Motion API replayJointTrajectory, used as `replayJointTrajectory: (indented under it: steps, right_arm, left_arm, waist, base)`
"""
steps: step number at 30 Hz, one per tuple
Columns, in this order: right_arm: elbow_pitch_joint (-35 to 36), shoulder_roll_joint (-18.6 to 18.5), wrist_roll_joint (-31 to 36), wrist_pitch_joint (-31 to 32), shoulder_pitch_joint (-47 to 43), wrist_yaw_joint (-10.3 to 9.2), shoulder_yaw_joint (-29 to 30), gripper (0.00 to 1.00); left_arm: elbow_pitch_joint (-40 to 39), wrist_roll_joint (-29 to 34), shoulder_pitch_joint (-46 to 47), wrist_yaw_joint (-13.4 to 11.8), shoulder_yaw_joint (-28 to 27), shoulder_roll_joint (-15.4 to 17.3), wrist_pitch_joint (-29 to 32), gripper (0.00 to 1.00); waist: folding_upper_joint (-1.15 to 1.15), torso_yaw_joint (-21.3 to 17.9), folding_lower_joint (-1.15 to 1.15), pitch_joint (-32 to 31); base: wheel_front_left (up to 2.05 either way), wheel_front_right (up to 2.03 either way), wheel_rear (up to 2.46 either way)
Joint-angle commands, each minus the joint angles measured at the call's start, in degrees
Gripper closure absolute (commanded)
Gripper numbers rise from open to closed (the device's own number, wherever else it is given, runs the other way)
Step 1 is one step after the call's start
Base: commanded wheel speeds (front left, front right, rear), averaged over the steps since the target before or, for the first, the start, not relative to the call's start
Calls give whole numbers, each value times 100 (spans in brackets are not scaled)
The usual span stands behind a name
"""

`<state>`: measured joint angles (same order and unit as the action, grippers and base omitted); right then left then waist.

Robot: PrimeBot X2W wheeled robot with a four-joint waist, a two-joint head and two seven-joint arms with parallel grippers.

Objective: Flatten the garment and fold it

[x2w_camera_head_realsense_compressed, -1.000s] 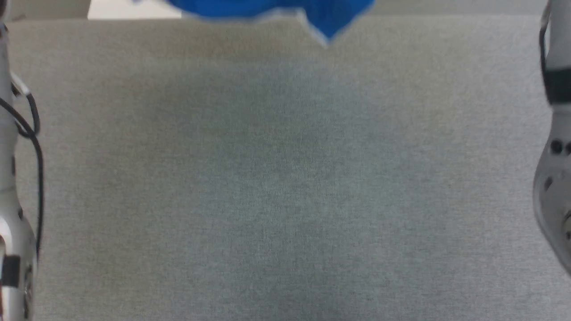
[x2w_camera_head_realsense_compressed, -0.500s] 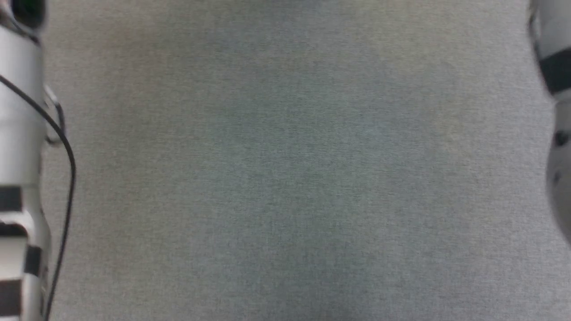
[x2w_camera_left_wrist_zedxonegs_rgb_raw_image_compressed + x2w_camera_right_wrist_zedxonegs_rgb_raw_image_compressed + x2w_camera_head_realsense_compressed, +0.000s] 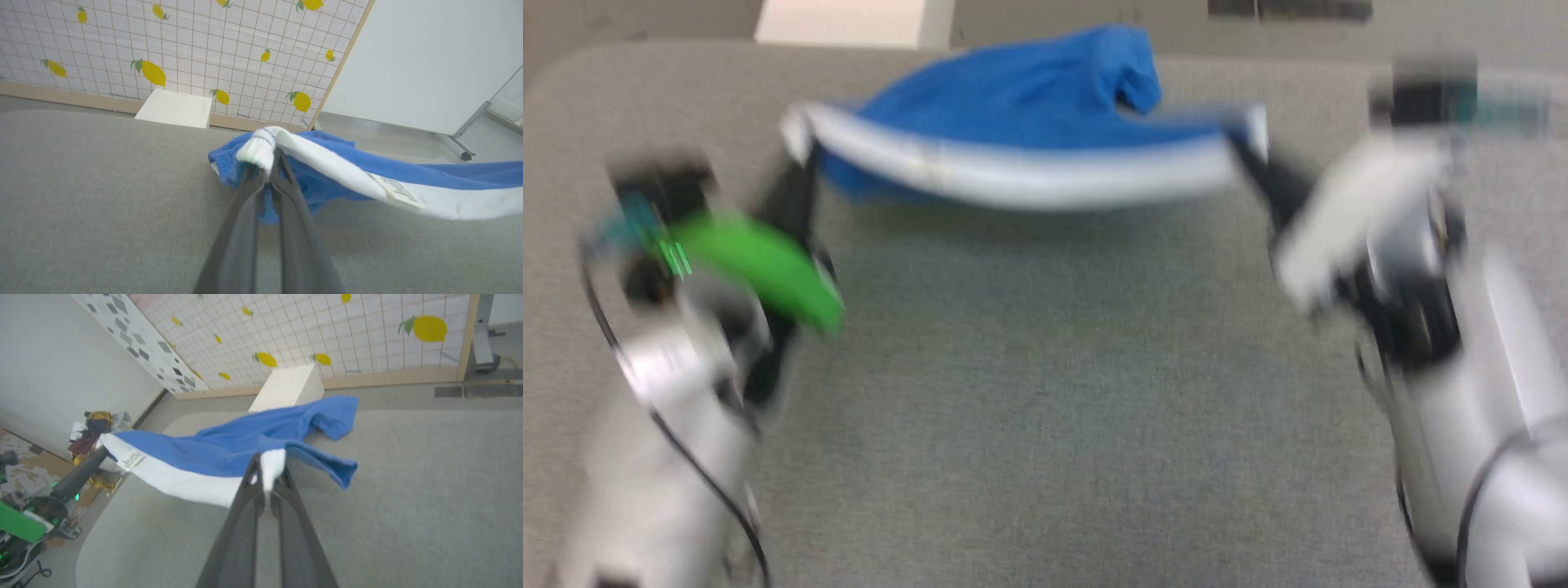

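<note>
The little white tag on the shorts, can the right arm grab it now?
Probably not. The right gripper is shut on the shorts, at one end of the waistband, and the tag sits near the other end, by the left gripper. It must let go first.

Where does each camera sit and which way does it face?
Head view: on the head, facing down at the grey table; left gripper and right gripper show.
Left wrist view: on that wrist, along its fingers toward the lemon-print wall.
Right wrist view: on that wrist, along its fingers across the table.
Shared: the garment stretched between both grippers.
</note>
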<state>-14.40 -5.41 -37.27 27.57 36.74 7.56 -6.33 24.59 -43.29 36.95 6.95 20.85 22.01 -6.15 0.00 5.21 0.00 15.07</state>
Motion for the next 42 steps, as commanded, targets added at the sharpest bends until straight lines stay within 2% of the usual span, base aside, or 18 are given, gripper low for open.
replayJointTrajectory:
  steps: [1,5,9,17,24,28,32,39,42]
  right_arm:
    - [567,24,-10,312,-658,-8,213,100]
    - [1921,173,-67,1170,-2330,-8,760,100]
    - [2746,234,-17,1848,-3539,-8,1035,100]
    - [3399,251,103,3317,-5287,-8,824,100]
    - [3906,252,18,4520,-6167,-8,724,100]
    - [4102,252,-11,4377,-5815,-8,882,100]
    - [3887,253,327,3858,-4839,-8,894,100]
    - [2407,253,1272,2303,-2726,-8,869,100]
    - [1689,253,1557,1910,-2054,-8,738,100]
  left_arm:
    - [-190,-136,-496,-82,29,-38,23,100]
    - [-673,-322,-1667,-404,123,-98,170,100]
    - [-1074,-357,-2580,-785,254,-30,410,100]
    - [-1740,-440,-3875,-1522,581,360,1458,100]
    - [-2495,-750,-4546,-2035,616,727,2376,100]
    - [-2953,-1192,-4577,-2047,223,582,2247,100]
    - [-3064,-1593,-4242,-1819,-216,316,1911,100]
    - [-2545,-1543,-3251,-1502,-378,114,1583,100]
    - [-2302,-1520,-2862,-1403,-382,63,1556,100]
  waist:
    - [0,134,0,-539]
    - [0,127,0,-859]
    - [0,101,0,-1108]
    - [0,45,0,-1455]
    - [0,44,0,-1457]
    - [0,8,0,-1337]
    - [0,-15,0,-1137]
    - [0,30,0,-638]
    - [0,77,0,-388]
  base:
    - [0,0,0]
    - [0,0,0]
    - [0,0,0]
    - [0,0,0]
    - [0,0,0]
    - [0,0,0]
    - [0,0,0]
    - [0,0,0]
    - [0,0,0]
